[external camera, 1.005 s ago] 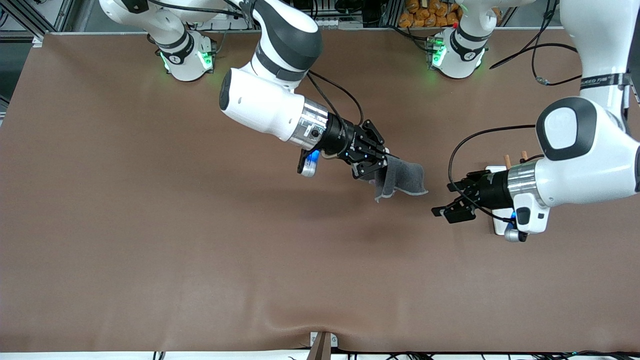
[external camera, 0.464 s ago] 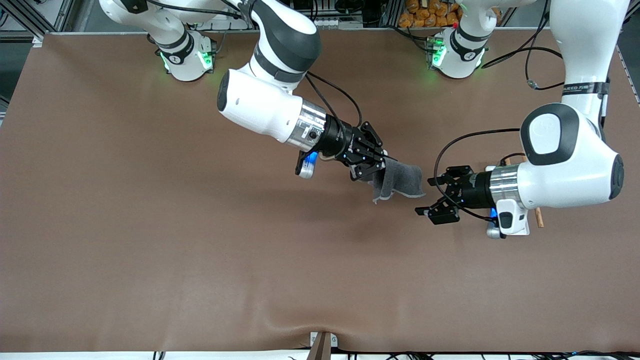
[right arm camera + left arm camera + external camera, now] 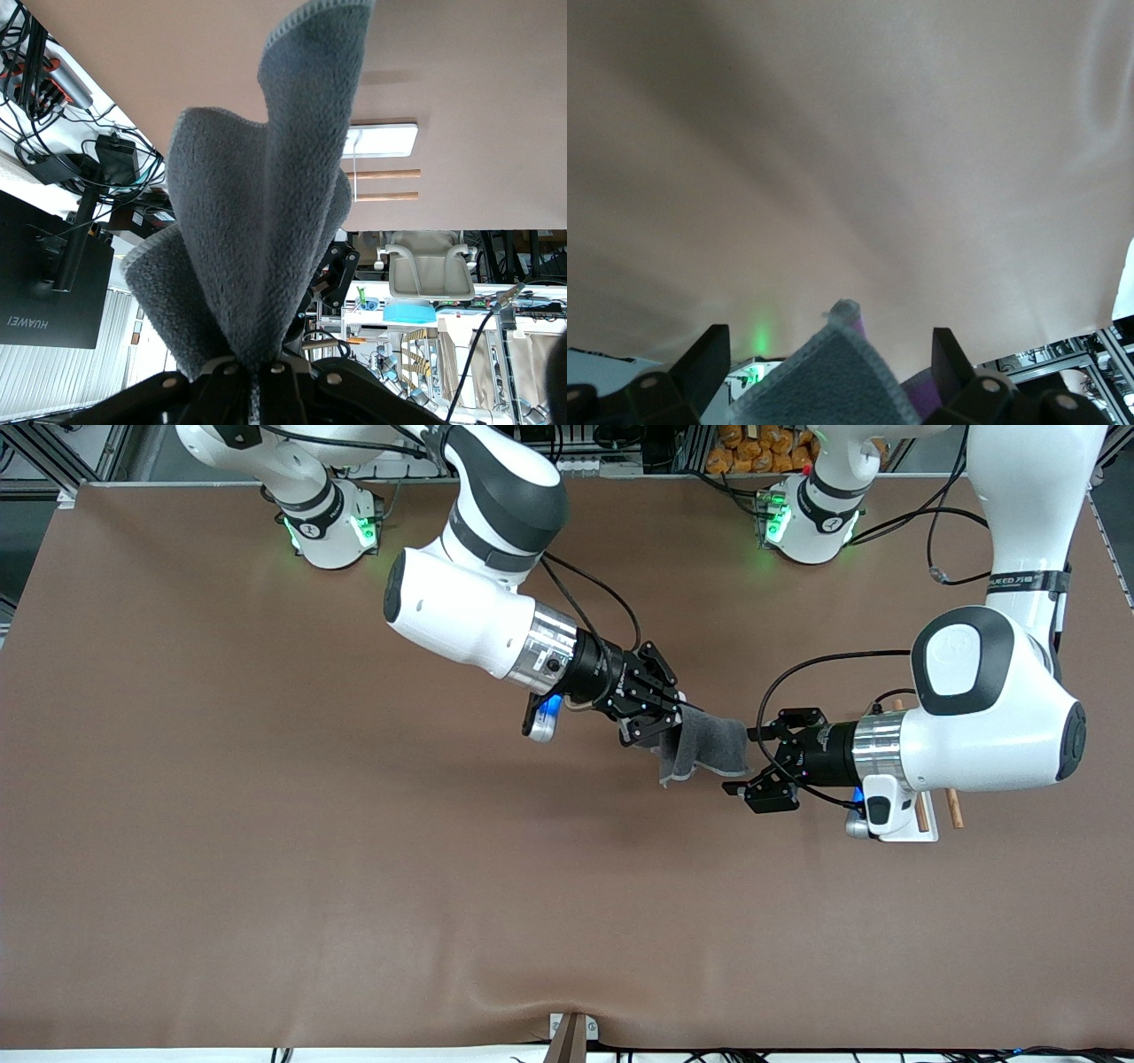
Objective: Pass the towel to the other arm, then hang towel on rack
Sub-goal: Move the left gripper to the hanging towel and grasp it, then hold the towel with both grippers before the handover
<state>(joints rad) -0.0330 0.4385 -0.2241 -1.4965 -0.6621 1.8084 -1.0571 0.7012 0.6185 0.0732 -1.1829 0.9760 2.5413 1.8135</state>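
Observation:
My right gripper [image 3: 666, 724] is shut on the dark-grey towel [image 3: 709, 746] and holds it in the air over the middle of the table. In the right wrist view the towel [image 3: 257, 230] fans out from the shut gripper [image 3: 261, 372]. My left gripper [image 3: 742, 762] is open, with its fingers on either side of the towel's free end. In the left wrist view a towel corner [image 3: 833, 372] with a purple reverse lies between the open gripper's [image 3: 826, 343] fingers. The rack [image 3: 912, 828] stands on the table under the left arm, mostly hidden; its rods [image 3: 385, 174] show in the right wrist view.
The brown table mat [image 3: 354, 850] stretches wide toward the front camera. Both arm bases [image 3: 328, 531] stand along the table's edge farthest from the front camera. A small bracket [image 3: 571, 1036] sits at the table's edge nearest the front camera.
My left arm has moved from over the rack toward the towel, and its open fingers now reach the towel's free end. The right gripper and towel have hardly moved.

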